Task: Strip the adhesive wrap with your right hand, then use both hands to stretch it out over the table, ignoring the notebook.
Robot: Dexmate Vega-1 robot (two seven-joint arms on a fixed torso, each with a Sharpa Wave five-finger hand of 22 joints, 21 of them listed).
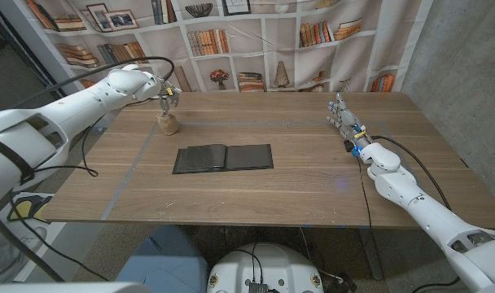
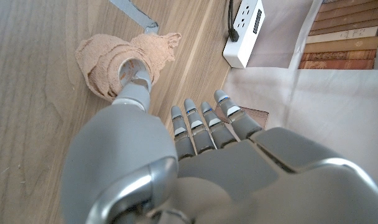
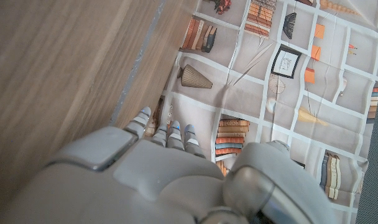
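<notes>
Head view: wrap sitting at far left, wrong side for the stripping hand

We are reading left to right. Our left hand (image 1: 164, 95) is hovering at the table's (image 1: 313, 187) far-left corner, right above the adhesive wrap (image 1: 168, 124), a tan roll standing upright there. On the left wrist view the thumb is reaching down to the roll's open core (image 2: 132, 70); the other fingers (image 2: 204, 124) are lying together and extended, away from it. We are reading that as touching or steadying the roll, but we cannot tell whether it is actually gripping. A crumpled loose tail (image 2: 155, 46) is trailing off the roll toward the table's edge.

Mid-table, the dark notebook (image 1: 223, 157) is lying open, long axis across the table. We are ignoring it.

At far right, our right hand (image 1: 343, 122) is hovering above the table, fingers extended level toward the back, holding nothing.

Key relation: the wrap is lying well apart from the right hand, across about half the table width, with the left hand nearer. Judgement: stripping is not yet started; the right hand is needing a long reach leftward, behind the notebook.
</notes>
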